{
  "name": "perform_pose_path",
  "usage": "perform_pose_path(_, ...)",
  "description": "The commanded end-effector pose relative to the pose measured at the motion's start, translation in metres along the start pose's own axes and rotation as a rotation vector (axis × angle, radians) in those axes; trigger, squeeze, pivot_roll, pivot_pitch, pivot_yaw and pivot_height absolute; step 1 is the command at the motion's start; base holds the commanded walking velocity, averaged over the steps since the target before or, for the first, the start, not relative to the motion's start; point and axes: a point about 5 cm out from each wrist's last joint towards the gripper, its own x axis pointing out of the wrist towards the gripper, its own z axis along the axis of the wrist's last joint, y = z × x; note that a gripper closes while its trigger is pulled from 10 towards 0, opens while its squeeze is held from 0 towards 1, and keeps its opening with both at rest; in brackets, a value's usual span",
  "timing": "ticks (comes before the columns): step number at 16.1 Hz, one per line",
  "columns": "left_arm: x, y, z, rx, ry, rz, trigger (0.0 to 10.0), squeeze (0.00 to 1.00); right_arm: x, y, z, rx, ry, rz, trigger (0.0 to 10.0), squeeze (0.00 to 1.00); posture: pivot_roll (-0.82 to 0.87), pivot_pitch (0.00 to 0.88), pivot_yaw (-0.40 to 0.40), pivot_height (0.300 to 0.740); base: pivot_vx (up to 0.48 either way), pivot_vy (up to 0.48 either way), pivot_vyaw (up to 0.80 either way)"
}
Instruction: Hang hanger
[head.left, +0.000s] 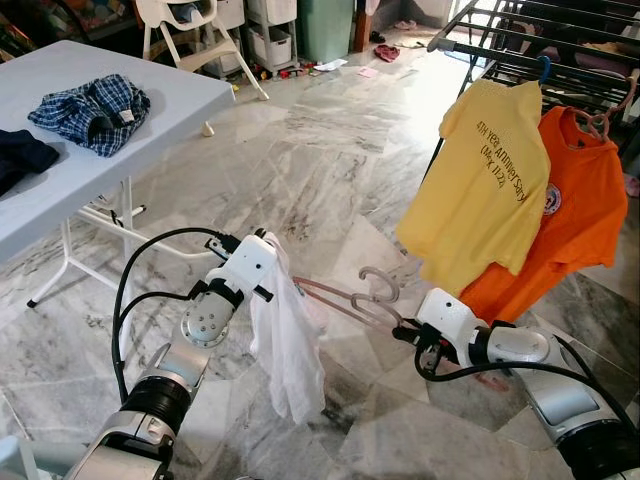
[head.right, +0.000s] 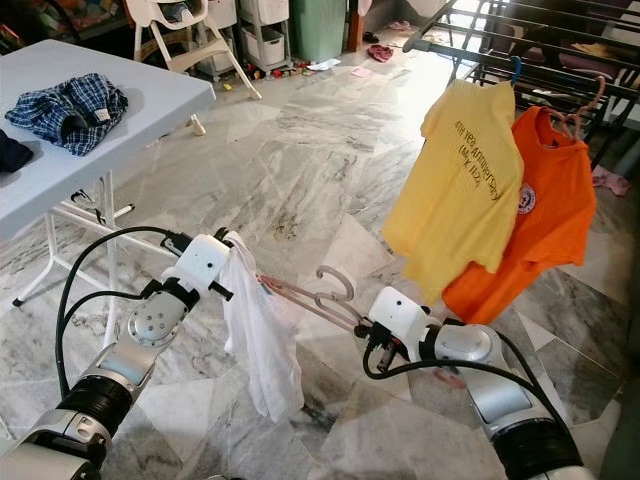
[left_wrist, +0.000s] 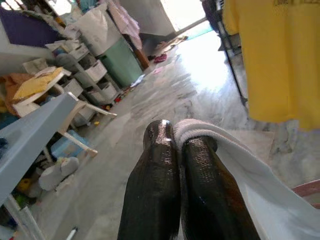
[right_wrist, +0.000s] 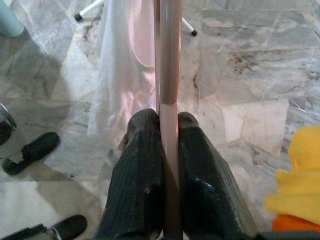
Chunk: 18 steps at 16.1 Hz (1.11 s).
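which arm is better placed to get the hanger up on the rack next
Right, probably. The right gripper is shut on the pink hanger beside its hook, on the side nearer the drying rack. The left gripper only pinches the white garment, farther from the rack.

glossy pink plastic hanger (right_wrist: 169, 60), soft white cloth garment (head.left: 288, 350), polished marble floor (head.left: 330, 150)

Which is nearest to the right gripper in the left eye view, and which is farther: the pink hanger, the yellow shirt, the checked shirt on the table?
From the right gripper:
1. Pink hanger, held in its fingers.
2. Yellow shirt, hanging on the rack above it.
3. Checked shirt, far across on the table, robot's left.
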Motion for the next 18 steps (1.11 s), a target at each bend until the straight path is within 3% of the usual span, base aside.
perform_pose_path(1,0.000,0.006,0.007,0.020,-0.048,0.003,10.0,0.00,-0.002,0.001,0.011,-0.007,-0.049,0.027,10.0,0.00,-0.10,0.074,0.039,0.740,0.000,0.000,0.00)
perform_pose_path(3,0.000,0.007,0.007,0.027,-0.047,0.006,10.0,0.00,-0.004,0.000,0.009,-0.014,-0.036,0.028,10.0,0.00,-0.10,0.074,0.043,0.740,0.000,0.000,0.00)
perform_pose_path(7,-0.005,0.020,-0.005,0.061,-0.011,-0.023,10.0,0.00,-0.028,-0.016,-0.006,-0.058,0.060,-0.016,10.0,0.00,-0.10,0.077,0.057,0.740,0.000,0.000,0.00)
perform_pose_path(11,-0.008,0.028,-0.016,0.090,0.043,-0.029,10.0,0.00,-0.042,-0.015,-0.008,-0.026,0.076,0.028,10.0,0.00,-0.11,0.080,0.065,0.740,0.000,0.000,0.00)
perform_pose_path(15,-0.005,0.029,-0.016,0.092,0.046,-0.038,10.0,0.00,-0.044,-0.006,-0.005,-0.005,0.061,0.097,10.0,0.00,-0.11,0.077,0.071,0.740,0.000,0.000,0.00)
perform_pose_path(18,-0.003,0.024,-0.018,0.052,0.081,-0.022,10.0,0.00,-0.036,-0.007,-0.004,0.051,-0.003,0.020,10.0,0.00,-0.11,0.069,0.075,0.740,0.000,0.000,0.00)
